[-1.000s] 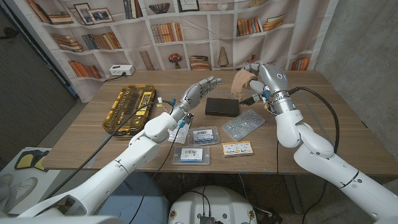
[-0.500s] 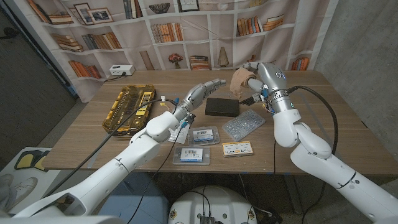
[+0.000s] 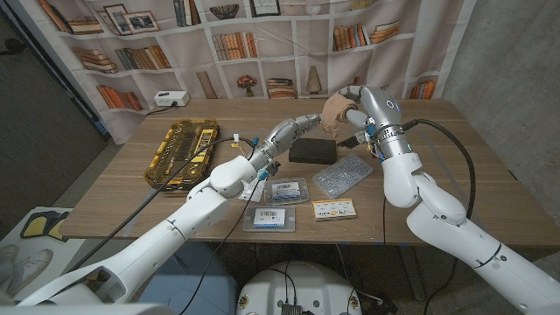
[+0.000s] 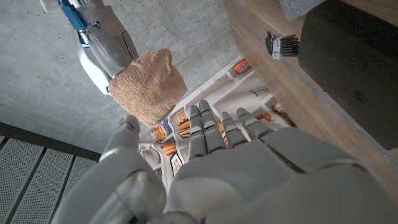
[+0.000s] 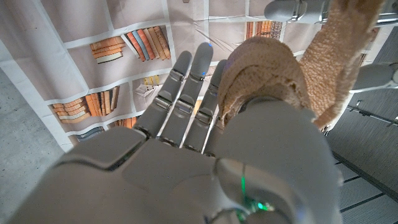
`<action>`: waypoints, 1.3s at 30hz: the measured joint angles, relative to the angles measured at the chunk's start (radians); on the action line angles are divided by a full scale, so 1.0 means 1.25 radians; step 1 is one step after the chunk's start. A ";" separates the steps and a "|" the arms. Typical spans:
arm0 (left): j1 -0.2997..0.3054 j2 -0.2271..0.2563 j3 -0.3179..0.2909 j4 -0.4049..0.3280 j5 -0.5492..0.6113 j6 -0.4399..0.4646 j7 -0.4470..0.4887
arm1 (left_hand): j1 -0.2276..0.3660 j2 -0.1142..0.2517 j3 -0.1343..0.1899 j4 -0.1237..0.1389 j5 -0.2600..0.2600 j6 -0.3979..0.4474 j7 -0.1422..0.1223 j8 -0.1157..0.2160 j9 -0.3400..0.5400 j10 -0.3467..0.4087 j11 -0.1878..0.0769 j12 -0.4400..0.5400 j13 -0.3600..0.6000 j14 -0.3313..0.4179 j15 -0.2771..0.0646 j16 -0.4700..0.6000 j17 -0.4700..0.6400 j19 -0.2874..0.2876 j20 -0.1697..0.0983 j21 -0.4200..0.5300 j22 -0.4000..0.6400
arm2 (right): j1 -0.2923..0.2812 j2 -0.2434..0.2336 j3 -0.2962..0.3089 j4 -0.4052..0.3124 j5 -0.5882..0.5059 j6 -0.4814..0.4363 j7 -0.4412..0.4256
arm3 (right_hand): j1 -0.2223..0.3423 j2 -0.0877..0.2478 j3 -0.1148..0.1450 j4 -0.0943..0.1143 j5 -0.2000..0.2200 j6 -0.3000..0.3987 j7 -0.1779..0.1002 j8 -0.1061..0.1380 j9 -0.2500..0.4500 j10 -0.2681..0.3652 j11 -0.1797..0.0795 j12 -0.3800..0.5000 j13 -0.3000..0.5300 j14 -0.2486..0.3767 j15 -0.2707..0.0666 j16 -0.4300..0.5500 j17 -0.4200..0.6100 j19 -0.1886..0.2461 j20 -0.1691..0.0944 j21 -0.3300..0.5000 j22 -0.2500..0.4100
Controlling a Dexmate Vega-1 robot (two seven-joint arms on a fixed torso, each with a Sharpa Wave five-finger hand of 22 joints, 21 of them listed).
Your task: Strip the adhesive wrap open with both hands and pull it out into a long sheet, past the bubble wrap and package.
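Observation:
My right hand [image 3: 360, 107] holds the tan adhesive wrap roll [image 3: 336, 110] up above the back of the table. The roll [image 5: 264, 74] sits between its thumb and fingertips, and a loose tail [image 5: 345, 56] hangs off it. My left hand [image 3: 293, 131] reaches out with straight, spread fingers, whose tips almost touch the roll [image 4: 149, 87]. It holds nothing. The black package [image 3: 312, 150] lies on the table below both hands, and the bubble wrap [image 3: 342, 176] lies just in front of it.
A yellow organiser case [image 3: 182, 150] lies at the left of the table. Labelled packets [image 3: 287, 190] [image 3: 269, 219] [image 3: 337, 208] lie near the front edge. A white power box [image 3: 171, 99] sits at the back left, in front of a bookshelf backdrop.
My left hand has stretched forward and right, reaching toward the roll. My right hand has brought the roll slightly left toward it.

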 measured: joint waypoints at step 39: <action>-0.022 -0.060 0.028 0.061 -0.047 -0.034 -0.054 | 0.104 0.032 -0.044 0.016 0.000 0.222 0.032 0.103 0.058 0.235 -0.017 0.152 0.123 0.513 -0.070 0.092 0.048 0.502 -0.064 0.169 0.029 | 0.009 0.007 -0.022 -0.006 -0.005 -0.009 0.012 | 0.007 0.000 0.000 0.000 -0.001 0.006 0.003 -0.009 0.000 0.001 -0.001 0.000 -0.001 0.006 -0.003 -0.018 0.012 0.000 0.000 0.017 -0.004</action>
